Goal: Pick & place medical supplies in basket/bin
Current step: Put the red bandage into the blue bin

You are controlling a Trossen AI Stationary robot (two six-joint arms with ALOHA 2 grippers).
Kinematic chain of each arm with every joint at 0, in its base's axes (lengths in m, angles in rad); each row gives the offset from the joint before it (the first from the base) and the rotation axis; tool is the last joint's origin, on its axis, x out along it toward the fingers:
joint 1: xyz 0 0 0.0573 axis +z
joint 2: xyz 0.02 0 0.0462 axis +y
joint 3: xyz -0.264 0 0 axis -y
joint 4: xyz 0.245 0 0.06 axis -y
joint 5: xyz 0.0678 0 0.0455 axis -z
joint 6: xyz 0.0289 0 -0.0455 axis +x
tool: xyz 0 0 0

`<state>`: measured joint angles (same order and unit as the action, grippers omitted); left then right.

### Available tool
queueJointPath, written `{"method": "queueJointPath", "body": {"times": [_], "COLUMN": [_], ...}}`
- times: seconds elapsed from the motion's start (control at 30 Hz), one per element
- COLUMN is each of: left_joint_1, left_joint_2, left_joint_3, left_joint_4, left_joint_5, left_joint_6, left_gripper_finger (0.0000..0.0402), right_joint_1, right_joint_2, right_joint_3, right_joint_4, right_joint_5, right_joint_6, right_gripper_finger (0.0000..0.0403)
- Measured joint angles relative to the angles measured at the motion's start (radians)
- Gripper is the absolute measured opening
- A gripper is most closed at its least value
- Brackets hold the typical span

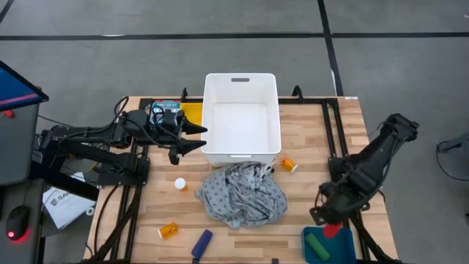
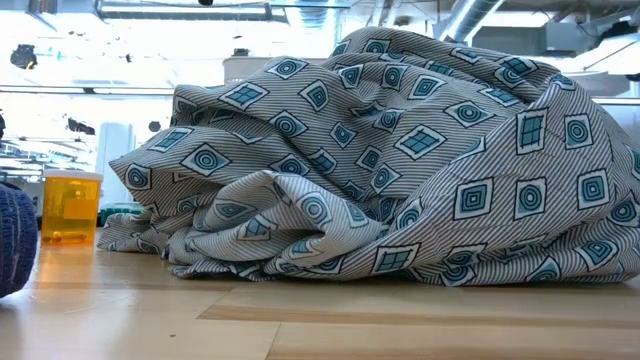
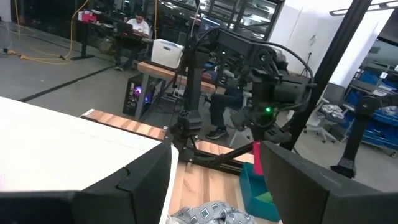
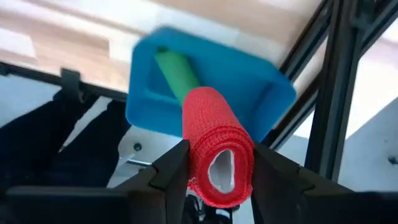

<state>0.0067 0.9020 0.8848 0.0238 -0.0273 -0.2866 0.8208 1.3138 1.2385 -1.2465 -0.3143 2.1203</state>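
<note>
Your right gripper (image 4: pixel 217 180) is closed on a red roll of bandage wrap (image 4: pixel 219 146), one dark finger (image 4: pixel 169 167) pressed to each side and the roll's hollow end facing the wrist camera. It hangs above the small blue tray (image 4: pixel 258 74) at the table's near right corner, where a green roll (image 4: pixel 177 74) lies inside; in the high view the red roll (image 1: pixel 331 229) shows just above that tray (image 1: pixel 344 246).

Your left gripper (image 1: pixel 199 137) sits at the left wall of the white bin (image 1: pixel 242 84), jaws partly apart and holding nothing, fingertips beside the bin's rim.

The grey patterned cloth (image 1: pixel 242 192) lies crumpled on the wooden table (image 1: pixel 308 132) just in front of the bin. One orange pill bottle (image 1: pixel 289 164) lies to the cloth's right, another (image 1: pixel 168 231) near the front left, with a third, upright and white-capped (image 1: pixel 180 184), between the latter and the left arm. A dark blue cylinder (image 1: pixel 201 243) lies at the front edge. A teal printed box (image 1: pixel 167 108) and a yellow item (image 1: pixel 192 114) lie left of the bin, behind the left arm.
</note>
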Motion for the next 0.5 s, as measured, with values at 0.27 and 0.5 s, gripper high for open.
{"method": "queueJointPath", "body": {"times": [0.27,0.5], "left_joint_1": [0.000,0.000], "left_joint_2": [0.000,0.000], "left_joint_3": [0.000,0.000], "left_joint_4": [0.000,-0.001], "left_joint_5": [0.000,0.000], "left_joint_6": [-0.001,-0.004], "left_gripper_finger": [0.0237,0.0237], "right_joint_1": [0.113,0.151], "right_joint_2": [0.091,0.166], "right_joint_3": [0.000,0.000], "right_joint_4": [0.063,0.059], "right_joint_5": [-0.098,-0.152], "right_joint_6": [0.046,0.030], "right_gripper_finger": [0.0152,0.0174]}}
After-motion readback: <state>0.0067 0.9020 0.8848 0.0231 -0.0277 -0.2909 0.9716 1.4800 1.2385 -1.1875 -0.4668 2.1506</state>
